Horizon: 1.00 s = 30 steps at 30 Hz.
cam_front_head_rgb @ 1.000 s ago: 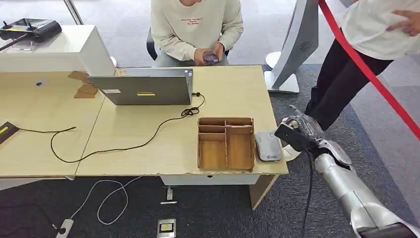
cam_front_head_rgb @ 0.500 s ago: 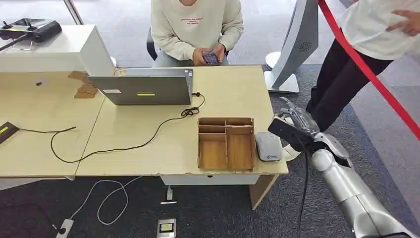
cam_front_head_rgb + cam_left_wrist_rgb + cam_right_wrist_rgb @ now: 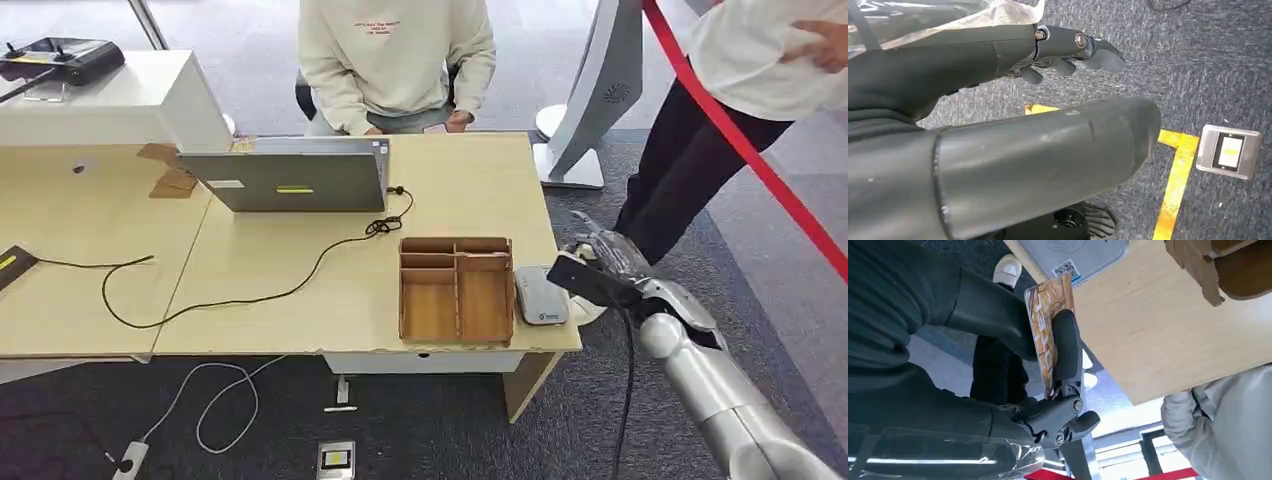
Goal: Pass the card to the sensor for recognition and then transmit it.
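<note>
The right robot hand [image 3: 600, 262] hovers just off the right edge of a light wooden table [image 3: 300, 290], pinching a brown-patterned card [image 3: 1046, 335] between its thick thumb and a dark finger. In the right wrist view the card stands upright in the grip, close to a grey sensor [image 3: 541, 295] that bears a small printed code and lies flat on the table's near right corner. In the head view the dark wrist camera reaches over the sensor's right side; whether the card and the sensor touch cannot be told.

Just left of the sensor sits a brown wooden organiser tray [image 3: 456, 288] with several open compartments. Farther back on the table a grey laptop [image 3: 290, 178] stands open, a black cable [image 3: 250, 290] trailing from it across the tabletop. A person in a cream sweatshirt [image 3: 395, 60] sits at the far side, and a second person [image 3: 740, 90] in white top and dark trousers stands at the right behind a red strap [image 3: 740, 140].

The left robot hand [image 3: 1068, 50] hangs over grey carpet [image 3: 1208, 60] marked with yellow tape [image 3: 1173, 185], its dark fingers loosely extended and holding nothing.
</note>
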Each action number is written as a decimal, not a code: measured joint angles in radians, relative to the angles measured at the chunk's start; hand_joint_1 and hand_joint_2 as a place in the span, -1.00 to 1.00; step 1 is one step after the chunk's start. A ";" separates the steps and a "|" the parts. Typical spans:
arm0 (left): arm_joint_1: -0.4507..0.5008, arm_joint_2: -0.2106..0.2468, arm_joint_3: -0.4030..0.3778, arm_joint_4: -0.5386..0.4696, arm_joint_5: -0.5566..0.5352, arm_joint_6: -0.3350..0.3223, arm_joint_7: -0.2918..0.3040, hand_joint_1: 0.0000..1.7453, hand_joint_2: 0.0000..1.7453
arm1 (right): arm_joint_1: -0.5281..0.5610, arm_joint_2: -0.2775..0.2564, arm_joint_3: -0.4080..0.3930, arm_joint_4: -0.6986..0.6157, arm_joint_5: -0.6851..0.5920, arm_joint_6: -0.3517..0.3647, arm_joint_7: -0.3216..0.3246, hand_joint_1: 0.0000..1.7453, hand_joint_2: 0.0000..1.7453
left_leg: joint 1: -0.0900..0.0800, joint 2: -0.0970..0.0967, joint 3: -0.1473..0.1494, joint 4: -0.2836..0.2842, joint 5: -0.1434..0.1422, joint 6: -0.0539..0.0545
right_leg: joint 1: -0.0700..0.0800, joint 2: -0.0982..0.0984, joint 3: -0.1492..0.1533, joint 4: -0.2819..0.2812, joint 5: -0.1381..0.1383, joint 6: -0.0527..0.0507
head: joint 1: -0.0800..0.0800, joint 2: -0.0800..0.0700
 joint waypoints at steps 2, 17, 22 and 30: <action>0.000 0.000 0.000 -0.001 0.000 0.000 0.000 -1.00 -1.00 | 0.000 -0.002 0.002 0.003 0.002 0.000 0.000 1.00 1.00 | 0.000 0.000 0.000 0.000 0.000 0.000 | 0.000 0.000 0.000 0.000 0.000 0.000 | 0.000 0.000; -0.001 0.007 -0.026 -0.006 -0.002 -0.005 -0.003 -1.00 -1.00 | 0.049 -0.007 0.006 0.003 0.004 -0.024 0.019 1.00 1.00 | 0.000 0.000 0.000 0.000 0.000 0.000 | 0.000 0.000 0.000 0.000 0.000 0.000 | 0.000 0.000; -0.003 0.009 -0.035 -0.006 0.005 -0.004 0.016 -1.00 -1.00 | 0.048 0.011 0.011 0.022 0.040 -0.050 -0.001 1.00 1.00 | 0.000 0.000 0.000 0.000 0.000 0.000 | 0.000 0.000 0.000 0.000 0.000 0.000 | 0.000 0.000; -0.004 0.014 -0.049 -0.016 0.016 -0.002 0.032 -1.00 -1.00 | 0.018 0.037 0.022 0.079 0.059 -0.052 -0.026 1.00 1.00 | 0.000 0.000 0.000 0.000 0.000 0.000 | 0.000 0.000 0.000 0.000 0.000 0.000 | 0.000 0.000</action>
